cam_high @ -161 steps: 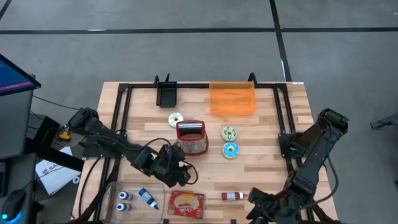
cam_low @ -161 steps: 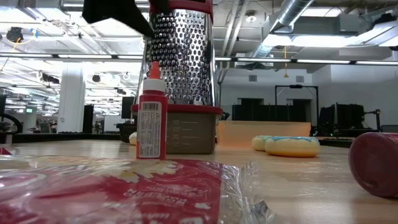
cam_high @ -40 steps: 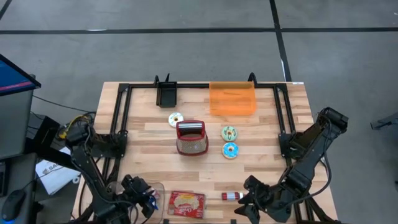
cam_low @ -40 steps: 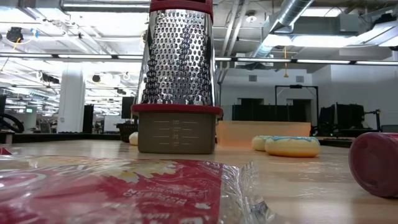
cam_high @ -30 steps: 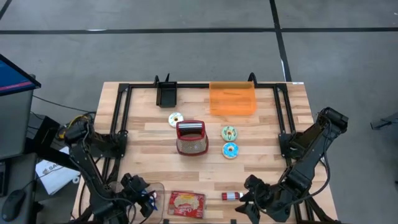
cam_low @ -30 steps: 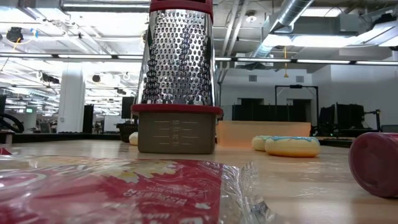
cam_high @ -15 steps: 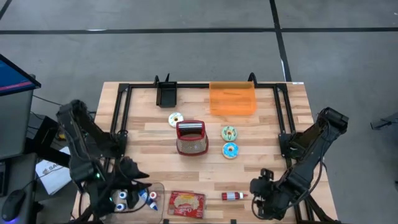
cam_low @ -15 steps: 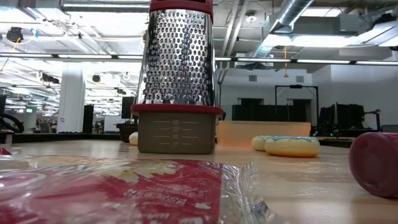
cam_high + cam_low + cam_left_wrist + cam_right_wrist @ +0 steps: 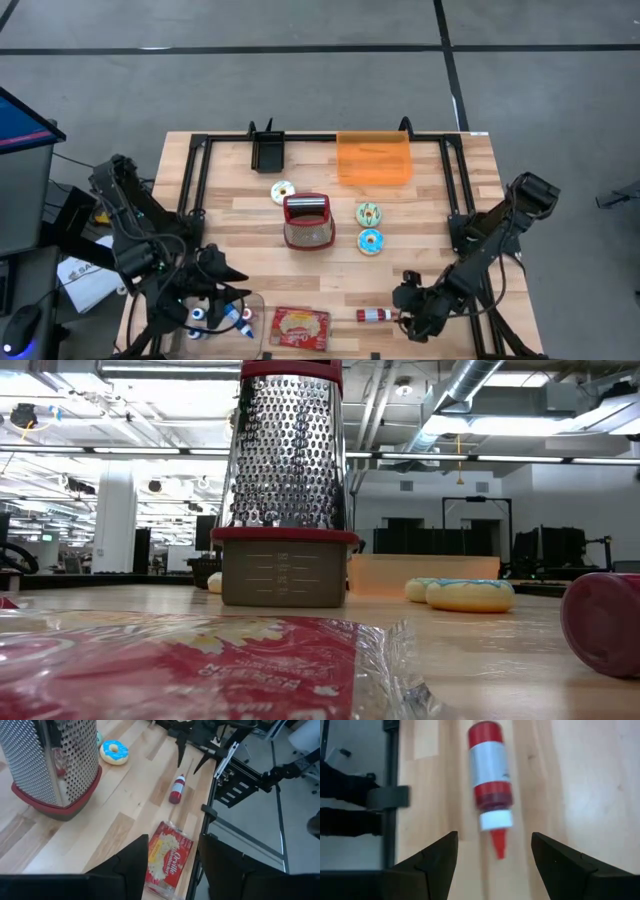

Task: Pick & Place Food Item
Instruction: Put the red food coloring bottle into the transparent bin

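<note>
Both arms have shifted in the last second: the left arm has lifted up and back from the clear tray [image 9: 240, 305] at the front left corner, while the right arm has swung its wrist in over the red bottle [image 9: 375, 315].

That bottle lies on its side on the desk [image 9: 420, 215], near the front edge, between the popcorn packet [image 9: 300, 327] and the right gripper [image 9: 412, 312], nozzle toward the gripper. It looks like the item about to be picked. In the right wrist view the right gripper [image 9: 492, 852] has its fingers [image 9: 432, 860] spread wide and empty, straddling the line of the bottle [image 9: 489, 775] from the nozzle end. The forearm is stretched low along the desk's right side, wrist bent inward.

The left gripper [image 9: 172, 855] hangs above the tray, fingers parted, nothing between them, looking out across the packet toward the red bottle. The donuts [image 9: 369, 240] sit untouched beside the grater, the orange bin [image 9: 374, 158] behind them.
</note>
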Motion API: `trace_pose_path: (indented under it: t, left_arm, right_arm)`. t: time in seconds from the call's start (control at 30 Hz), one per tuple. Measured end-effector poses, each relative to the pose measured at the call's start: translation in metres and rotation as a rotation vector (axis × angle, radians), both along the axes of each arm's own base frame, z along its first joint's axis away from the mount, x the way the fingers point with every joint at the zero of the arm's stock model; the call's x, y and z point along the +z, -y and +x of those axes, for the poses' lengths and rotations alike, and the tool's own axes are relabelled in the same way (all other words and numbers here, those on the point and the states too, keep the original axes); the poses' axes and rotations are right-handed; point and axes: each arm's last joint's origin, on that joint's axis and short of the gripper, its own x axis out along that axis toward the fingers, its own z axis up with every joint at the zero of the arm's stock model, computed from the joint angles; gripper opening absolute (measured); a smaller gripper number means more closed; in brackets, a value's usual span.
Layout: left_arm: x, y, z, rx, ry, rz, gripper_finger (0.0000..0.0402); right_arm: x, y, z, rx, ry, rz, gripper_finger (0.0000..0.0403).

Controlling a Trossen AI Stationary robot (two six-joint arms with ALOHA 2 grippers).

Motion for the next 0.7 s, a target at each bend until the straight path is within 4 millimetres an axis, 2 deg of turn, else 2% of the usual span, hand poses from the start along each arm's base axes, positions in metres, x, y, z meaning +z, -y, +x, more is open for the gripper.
trace_pose_path:
  t: [0.17,0.37,0.7]
  left_arm:
    - [0.001,-0.001,0.003,0.013,0.012,-0.018,0.0171]
    - [0.003,-0.001,0.008,0.027,0.034,-0.048,0.0171]
    - [0.01,0.0,0.017,-0.008,0.096,-0.038,0.0168]
  right_arm:
    - [-0.008,0.011,0.008,0.007,0.036,-0.007,0.0244]
    - [-0.008,0.011,0.012,0.06,0.049,-0.009,0.0244]
    - [-0.038,-0.011,0.025,0.117,0.003,0.046,0.0244]
